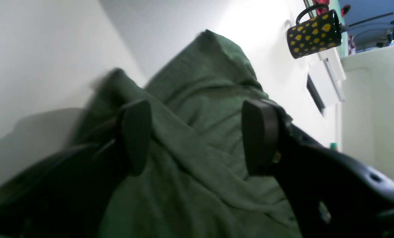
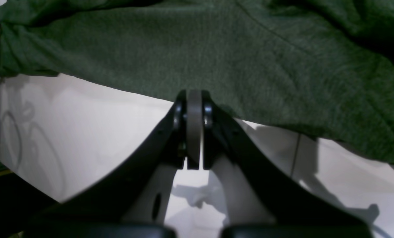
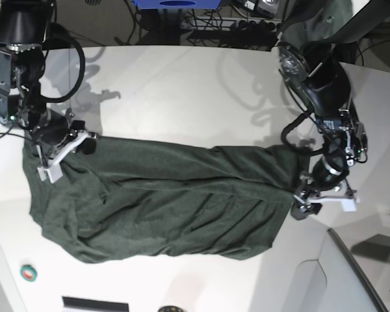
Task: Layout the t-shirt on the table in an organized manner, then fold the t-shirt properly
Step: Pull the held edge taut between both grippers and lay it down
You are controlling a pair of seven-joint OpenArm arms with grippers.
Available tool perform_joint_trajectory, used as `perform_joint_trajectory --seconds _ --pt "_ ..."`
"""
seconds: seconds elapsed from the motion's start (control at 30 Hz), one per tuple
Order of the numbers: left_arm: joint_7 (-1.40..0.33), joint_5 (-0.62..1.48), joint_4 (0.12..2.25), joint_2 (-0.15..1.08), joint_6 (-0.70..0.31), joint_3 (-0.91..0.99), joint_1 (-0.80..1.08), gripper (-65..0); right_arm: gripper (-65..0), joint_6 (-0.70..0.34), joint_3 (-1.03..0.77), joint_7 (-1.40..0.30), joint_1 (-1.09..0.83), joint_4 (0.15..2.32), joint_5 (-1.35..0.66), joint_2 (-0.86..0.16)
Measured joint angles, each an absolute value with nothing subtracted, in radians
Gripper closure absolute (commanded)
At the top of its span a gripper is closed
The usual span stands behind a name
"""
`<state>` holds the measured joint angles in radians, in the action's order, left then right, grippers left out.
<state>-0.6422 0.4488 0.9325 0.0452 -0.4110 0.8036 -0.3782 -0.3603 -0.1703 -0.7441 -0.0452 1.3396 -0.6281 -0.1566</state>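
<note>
Left wrist view: your left gripper [image 1: 197,138] stood with its jaws apart, one pad on each side of a ridge of the shirt [image 1: 197,99]. Dark green cloth lay between and below the pads; no pad was pressed on it. The shirt lay on the white worktop [image 1: 45,53]. A black mug [image 1: 314,34] with yellow spots stood well beyond the shirt, near a white block [image 1: 325,82].

Right wrist view: your right gripper [image 2: 194,129] had its jaws pressed together. Its tip sat at the shirt's [image 2: 197,49] hem, but you could not tell from this view whether any cloth was caught between the pads. Bare worktop [image 2: 84,125] showed below the hem, crossed by a thin dark seam [image 2: 295,155].

Base view: the shirt [image 3: 162,201] lay spread lengthwise across the worktop [image 3: 182,84], wrinkled, with creases gathered toward the end beside your left gripper [image 3: 318,198]. Your right gripper [image 3: 55,156] sat at the opposite end, at the shirt's upper corner. A small green roll [image 3: 28,273] lay near the worktop's front edge, apart from the shirt.
</note>
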Motion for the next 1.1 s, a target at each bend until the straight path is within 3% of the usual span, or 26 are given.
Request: perform_joint_trajectory --seconds 0.17,0.3,0.37,0.4,0.47,0.57,0.8,0.93,1.1 --pt "-0.636 0.461 1.166 0.050 -0.421 0.791 -0.196 -41.1 0.0 -0.373 -0.273 -0.741 -0.060 1.348 -0.642 -0.160" --pt "-0.648 0.445 1.279 0.053 -0.418 0.795 0.013 -40.2 0.0 -0.440 -0.378 -0.742 -0.067 1.344 -0.629 -0.165" --pt "-0.654 0.441 1.310 0.073 -0.418 0.794 0.090 -32.1 0.0 -0.452 -0.400 -0.745 -0.057 1.340 -0.628 -0.160" --pt "-0.649 0.443 1.324 0.081 -0.418 0.795 0.111 -23.5 0.0 -0.452 -0.403 -0.748 -0.049 1.339 -0.628 -0.159" --pt "-0.636 0.447 1.338 0.093 -0.430 0.797 0.128 0.0 0.0 -0.454 -0.404 -0.743 -0.027 1.338 -0.628 -0.160" --pt "-0.640 0.450 1.348 0.100 -0.526 0.790 0.127 0.0 0.0 -0.454 -0.404 -0.737 0.018 1.271 -0.636 -0.160" --pt "-0.642 0.443 1.383 0.090 -0.535 0.661 0.125 0.0 0.0 -0.455 -0.402 -0.745 0.071 1.089 -0.627 -0.162" --pt "-0.640 0.442 1.383 0.070 -0.443 0.638 0.043 0.0 0.0 -0.454 -0.406 -0.741 0.072 1.086 -0.616 -0.176" --pt "-0.631 0.443 1.271 0.075 -0.422 0.635 -0.086 0.0 0.0 -0.454 -0.411 -0.736 0.057 1.087 -0.525 -0.179"
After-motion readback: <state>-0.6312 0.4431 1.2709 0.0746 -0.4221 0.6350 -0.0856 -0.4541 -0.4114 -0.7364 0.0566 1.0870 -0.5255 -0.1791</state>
